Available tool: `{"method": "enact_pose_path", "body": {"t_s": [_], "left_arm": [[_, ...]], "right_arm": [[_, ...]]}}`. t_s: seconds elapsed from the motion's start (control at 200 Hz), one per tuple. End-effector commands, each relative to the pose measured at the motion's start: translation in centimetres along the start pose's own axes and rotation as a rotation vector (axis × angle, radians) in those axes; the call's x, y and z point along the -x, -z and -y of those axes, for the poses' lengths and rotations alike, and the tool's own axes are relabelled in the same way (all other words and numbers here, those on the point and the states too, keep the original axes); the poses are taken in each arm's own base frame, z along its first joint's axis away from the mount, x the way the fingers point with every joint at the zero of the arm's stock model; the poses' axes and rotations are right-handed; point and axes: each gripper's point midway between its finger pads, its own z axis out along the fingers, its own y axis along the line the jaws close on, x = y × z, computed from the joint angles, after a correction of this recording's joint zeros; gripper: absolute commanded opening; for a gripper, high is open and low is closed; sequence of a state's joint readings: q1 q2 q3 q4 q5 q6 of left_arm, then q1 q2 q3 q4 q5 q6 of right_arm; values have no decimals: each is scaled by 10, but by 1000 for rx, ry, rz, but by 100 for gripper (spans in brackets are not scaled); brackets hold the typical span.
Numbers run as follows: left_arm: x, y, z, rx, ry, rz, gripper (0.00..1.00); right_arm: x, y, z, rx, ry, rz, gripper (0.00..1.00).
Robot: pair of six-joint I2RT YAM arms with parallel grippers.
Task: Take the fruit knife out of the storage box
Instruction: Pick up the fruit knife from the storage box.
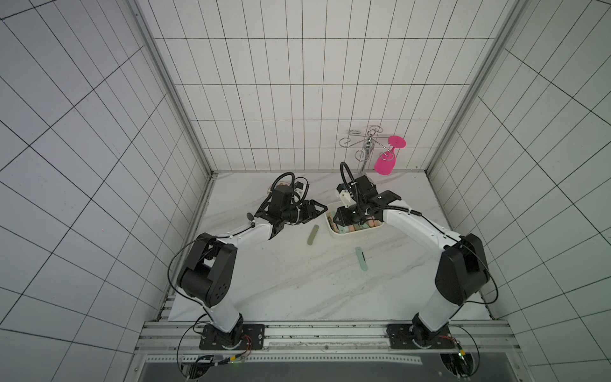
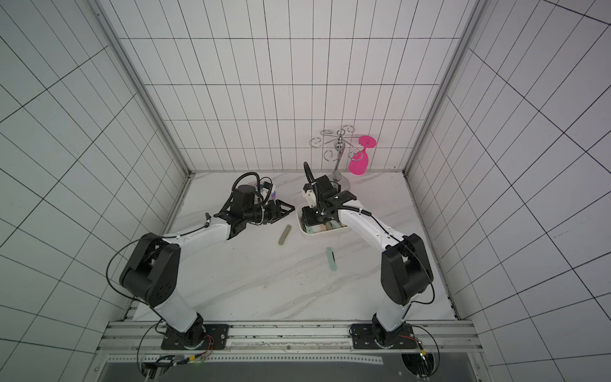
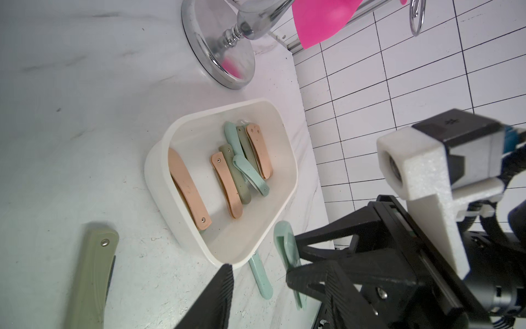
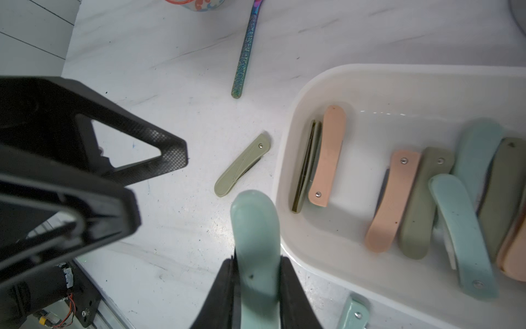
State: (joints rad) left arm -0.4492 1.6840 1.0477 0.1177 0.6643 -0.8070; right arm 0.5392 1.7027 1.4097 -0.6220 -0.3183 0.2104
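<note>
Over marble tabletop (image 4: 185, 71), right end effector (image 4: 257, 260) grips mint fruit knife (image 4: 253, 222) beside storage box (image 4: 398, 72).

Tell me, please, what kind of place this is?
Probably a robot test cell, not a real kitchen: gridded white walls enclose a marble-look tabletop, and the left arm and right arm are mounted on an aluminium rail.

A chrome glass rack (image 1: 366, 145) stands at the back of the white marbled tabletop (image 1: 281, 281), with a pink wine glass (image 1: 384, 164) hanging upside down from one arm. An iridescent utensil handle (image 4: 245, 54) lies near a patterned bowl (image 4: 196, 3).
</note>
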Motion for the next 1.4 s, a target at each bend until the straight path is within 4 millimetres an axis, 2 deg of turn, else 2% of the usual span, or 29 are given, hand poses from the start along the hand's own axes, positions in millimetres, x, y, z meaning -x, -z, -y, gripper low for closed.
{"method": "enact_pose_path", "body": {"t_s": [0.0,0.49,0.645,1.029,1.394], "left_arm": [[-2,0,18,-63,-6,5,55],[-14,-6,4,-20,22,-20,52],[-13,-12,9,-30,15,-24,50],[-18,-18,10,-33,20,-41,36],[-14,-22,10,-42,32,-33,14]], "right_arm": [[-5,4,-16,52,8,14,0],[-3,7,-24,72,18,21,0],[-3,7,-27,84,22,22,0],[0,6,-27,82,28,25,0],[-1,4,-29,91,32,18,0]]}}
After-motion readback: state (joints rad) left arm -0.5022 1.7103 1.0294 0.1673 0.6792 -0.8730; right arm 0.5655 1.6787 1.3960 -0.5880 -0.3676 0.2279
